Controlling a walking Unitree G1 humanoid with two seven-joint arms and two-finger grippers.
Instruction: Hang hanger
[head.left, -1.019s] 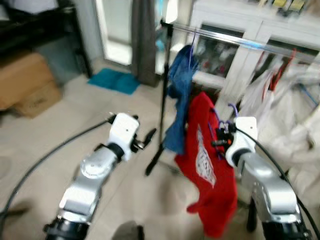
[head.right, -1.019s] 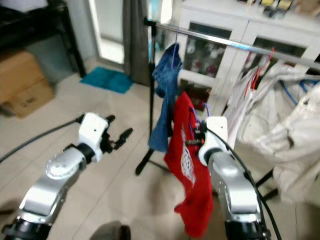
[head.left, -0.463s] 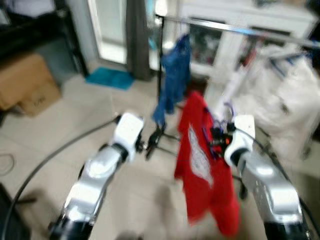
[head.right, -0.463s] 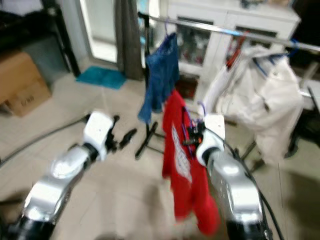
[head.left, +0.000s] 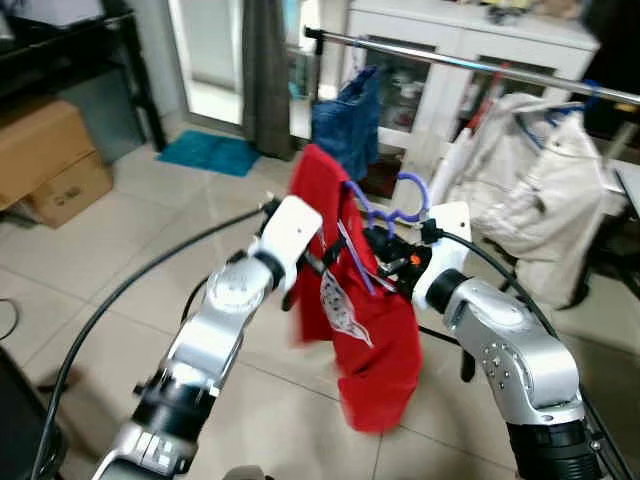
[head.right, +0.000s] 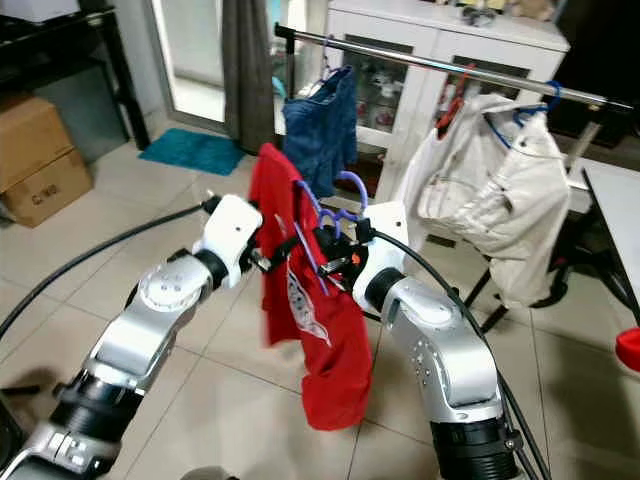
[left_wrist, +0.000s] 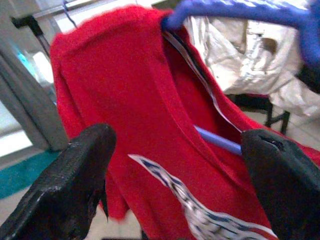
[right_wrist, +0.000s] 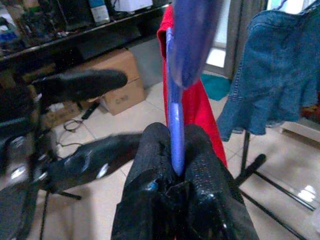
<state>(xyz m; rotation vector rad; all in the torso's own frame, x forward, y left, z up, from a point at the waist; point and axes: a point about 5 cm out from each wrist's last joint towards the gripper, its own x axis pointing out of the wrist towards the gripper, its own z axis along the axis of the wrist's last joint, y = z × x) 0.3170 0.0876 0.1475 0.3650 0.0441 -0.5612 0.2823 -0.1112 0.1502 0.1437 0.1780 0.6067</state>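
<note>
A red shirt on a purple hanger is held up between the two arms, in front of a clothes rail. From the head views the whole garment is seen hanging well short of the rail, with its hem above the tiled floor.

The right wrist view adds what the head views hide: the hanger's purple bar is pinched between the right gripper's two black fingers, which are clenched tight on it. In the left wrist view the left gripper's fingers are spread wide, with the red cloth and a stretch of purple bar lying between them; no contact can be made out, so the left jaws stand released.

On the rail hang a blue denim garment at the near end and a white jacket farther along. A white cabinet stands behind the rail, a grey curtain and a teal mat lie to the left, and cardboard boxes sit farther left. A black cable trails from the left arm.
</note>
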